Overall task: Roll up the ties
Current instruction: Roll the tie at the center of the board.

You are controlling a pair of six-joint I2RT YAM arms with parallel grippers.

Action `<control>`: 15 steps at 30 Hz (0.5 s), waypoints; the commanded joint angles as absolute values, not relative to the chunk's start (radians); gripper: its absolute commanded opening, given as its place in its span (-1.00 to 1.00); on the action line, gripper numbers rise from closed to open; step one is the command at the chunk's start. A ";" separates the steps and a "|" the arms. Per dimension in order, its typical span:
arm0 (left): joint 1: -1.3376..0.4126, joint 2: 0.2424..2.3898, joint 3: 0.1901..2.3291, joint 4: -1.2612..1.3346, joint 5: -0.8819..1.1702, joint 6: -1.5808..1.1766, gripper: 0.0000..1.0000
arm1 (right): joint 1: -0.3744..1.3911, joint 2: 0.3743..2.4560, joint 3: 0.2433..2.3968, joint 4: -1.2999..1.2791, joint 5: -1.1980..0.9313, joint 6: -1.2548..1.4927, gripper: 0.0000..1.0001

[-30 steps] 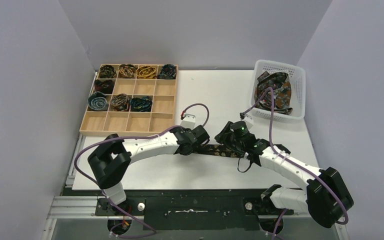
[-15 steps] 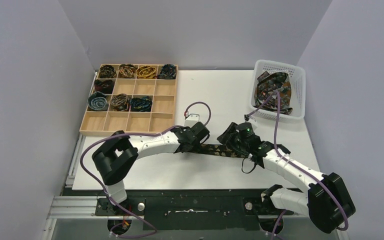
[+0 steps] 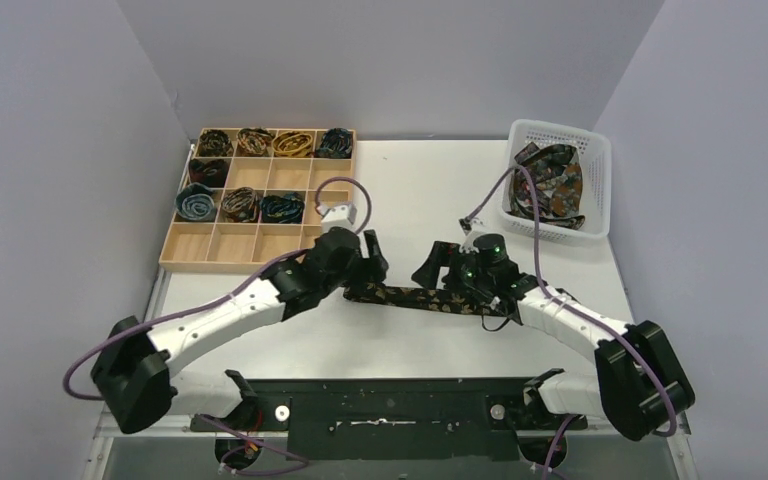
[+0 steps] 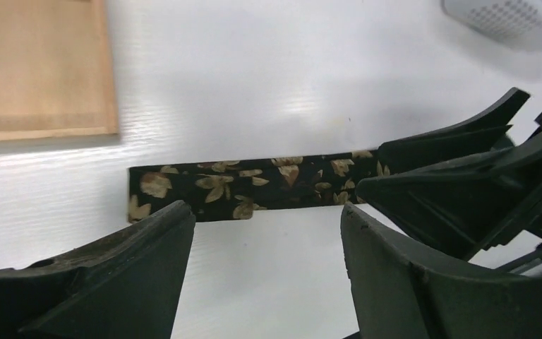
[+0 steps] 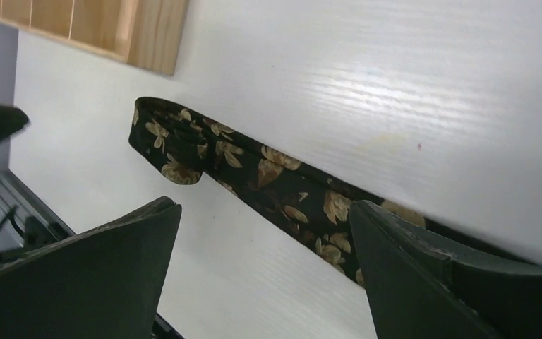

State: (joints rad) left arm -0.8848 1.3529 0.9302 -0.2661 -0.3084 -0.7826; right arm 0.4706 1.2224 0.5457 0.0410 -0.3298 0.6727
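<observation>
Tie (image 3: 410, 298), dark with gold flowers, lies flat on table (image 3: 430, 190).

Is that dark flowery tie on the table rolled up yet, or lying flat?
Lying flat: the tie stretches as a straight strip across the table, with no coil at its visible end.

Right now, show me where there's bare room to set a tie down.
Free: the table stretch between the wooden tray and white basket; the tray's bottom-row compartments. Crowded: mid-table, where the left gripper and right gripper flank the flat tie.
</observation>
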 commanded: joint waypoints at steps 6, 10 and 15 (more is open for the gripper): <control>-0.630 1.030 0.651 -0.302 -0.179 -0.834 0.48 | 0.655 1.413 0.711 0.338 -0.474 0.017 0.98; -0.470 0.913 0.543 -0.287 -0.015 -0.824 0.57 | 0.693 1.536 0.812 0.355 -0.530 -0.026 0.97; -0.340 0.865 0.473 -0.279 0.119 -0.818 0.57 | 0.744 1.640 0.880 0.327 -0.586 -0.107 0.99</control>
State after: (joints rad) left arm -0.3946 0.9005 0.4946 -0.3103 -0.0338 -0.8268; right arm 0.7170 1.5879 0.8200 0.2783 -0.5179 0.0269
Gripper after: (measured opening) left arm 0.786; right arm 0.987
